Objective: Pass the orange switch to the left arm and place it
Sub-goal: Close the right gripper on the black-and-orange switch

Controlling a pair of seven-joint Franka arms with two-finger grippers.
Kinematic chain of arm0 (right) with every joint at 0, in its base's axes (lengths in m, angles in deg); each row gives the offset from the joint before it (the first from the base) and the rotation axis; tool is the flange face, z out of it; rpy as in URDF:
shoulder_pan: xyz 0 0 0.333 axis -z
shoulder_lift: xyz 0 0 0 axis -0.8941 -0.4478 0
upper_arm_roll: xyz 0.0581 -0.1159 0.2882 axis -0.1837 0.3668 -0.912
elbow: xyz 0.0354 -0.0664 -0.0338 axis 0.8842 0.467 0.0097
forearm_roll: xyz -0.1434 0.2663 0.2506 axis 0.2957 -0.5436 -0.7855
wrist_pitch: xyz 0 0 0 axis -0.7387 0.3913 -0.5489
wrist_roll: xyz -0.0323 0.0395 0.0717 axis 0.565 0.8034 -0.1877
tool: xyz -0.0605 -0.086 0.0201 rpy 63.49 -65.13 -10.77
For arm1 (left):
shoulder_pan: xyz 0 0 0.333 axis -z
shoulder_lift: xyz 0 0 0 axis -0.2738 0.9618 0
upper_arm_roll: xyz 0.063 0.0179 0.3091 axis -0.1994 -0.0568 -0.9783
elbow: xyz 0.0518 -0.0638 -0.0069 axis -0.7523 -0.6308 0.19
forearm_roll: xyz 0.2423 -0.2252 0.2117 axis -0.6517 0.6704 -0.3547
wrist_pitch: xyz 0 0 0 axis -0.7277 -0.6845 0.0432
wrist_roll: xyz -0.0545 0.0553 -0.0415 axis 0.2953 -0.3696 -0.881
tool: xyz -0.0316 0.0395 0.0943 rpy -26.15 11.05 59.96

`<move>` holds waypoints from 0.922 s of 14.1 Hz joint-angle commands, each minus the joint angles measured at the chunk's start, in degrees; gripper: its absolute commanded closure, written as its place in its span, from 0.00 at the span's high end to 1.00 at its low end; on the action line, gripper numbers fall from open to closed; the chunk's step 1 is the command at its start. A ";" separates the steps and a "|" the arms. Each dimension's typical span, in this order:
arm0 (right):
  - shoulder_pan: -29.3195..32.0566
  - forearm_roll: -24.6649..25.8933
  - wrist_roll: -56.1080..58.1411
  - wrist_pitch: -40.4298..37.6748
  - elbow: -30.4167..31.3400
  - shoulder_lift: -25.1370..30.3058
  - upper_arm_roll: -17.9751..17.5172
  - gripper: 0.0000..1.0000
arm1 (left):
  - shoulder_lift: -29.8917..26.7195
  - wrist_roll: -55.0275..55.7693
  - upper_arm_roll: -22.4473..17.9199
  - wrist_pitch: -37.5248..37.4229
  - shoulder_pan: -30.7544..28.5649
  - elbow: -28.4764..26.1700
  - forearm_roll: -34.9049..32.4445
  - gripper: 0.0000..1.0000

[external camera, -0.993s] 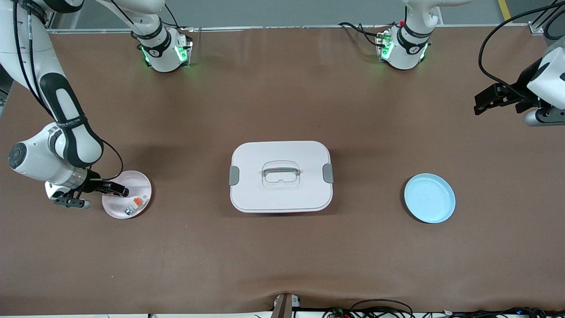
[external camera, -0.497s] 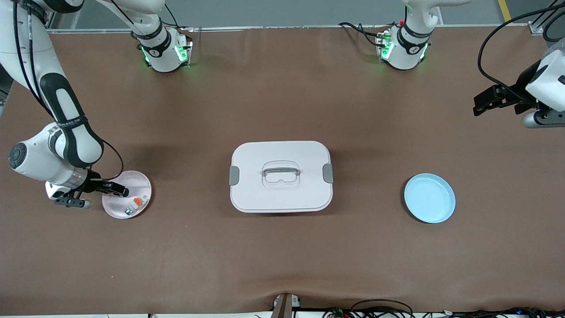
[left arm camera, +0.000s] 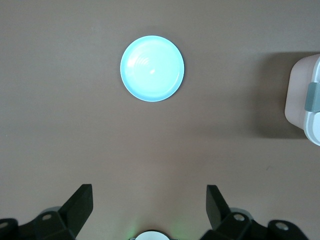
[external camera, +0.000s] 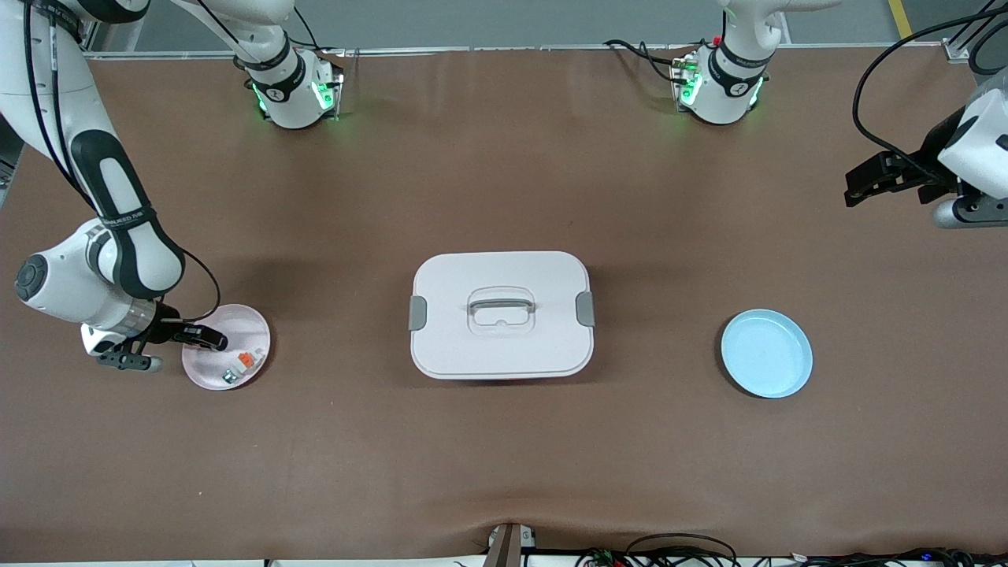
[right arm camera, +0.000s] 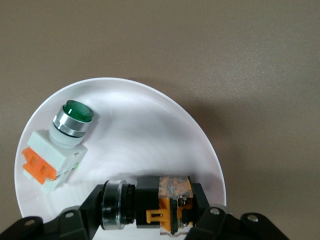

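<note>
The orange switch (right arm camera: 165, 202), black-bodied with a metal ring and orange parts, lies across a pale pink plate (external camera: 253, 321) at the right arm's end of the table. My right gripper (external camera: 211, 339) is low over that plate, and its fingers (right arm camera: 206, 201) are closed on the two ends of the switch. My left gripper (external camera: 860, 183) hangs open and empty over bare table at the left arm's end; its fingers (left arm camera: 80, 202) stand wide apart. The white box (external camera: 501, 315) with grey latches sits at the table's middle, between the two plates.
A second switch with a green button and a white-and-orange body (right arm camera: 57, 150) lies on the pink plate (right arm camera: 150, 130) beside the held one. A light blue plate (external camera: 766, 353) sits empty toward the left arm's end, also in the left wrist view (left arm camera: 152, 68). The box's edge (left arm camera: 306, 97) shows there.
The right gripper with the switch has shifted very slightly on the pink plate. The left gripper has not moved. Box and plates have not moved.
</note>
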 commanded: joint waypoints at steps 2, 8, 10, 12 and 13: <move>0.00 -1.07 -2.18 -4.26 -1.42 0.85 -0.39 0.00 | -0.37 -0.22 0.25 -1.03 -0.40 0.74 -0.39 1.00; -0.96 -0.98 -8.42 -13.67 -5.82 3.13 -0.48 0.00 | -0.20 0.31 0.25 -0.42 -0.05 0.83 -0.30 1.00; -2.63 -0.89 -13.41 -17.18 -6.78 4.71 -0.48 0.00 | 0.07 0.31 0.25 0.72 0.13 0.83 -0.39 1.00; -5.00 -0.89 -20.52 -19.83 -7.31 6.65 -0.48 0.00 | 0.15 0.31 0.34 1.16 0.22 0.83 -0.39 1.00; -6.23 -0.89 -24.39 -21.32 -7.49 7.70 -0.48 0.00 | 0.24 0.31 0.25 2.21 0.22 0.83 -0.39 1.00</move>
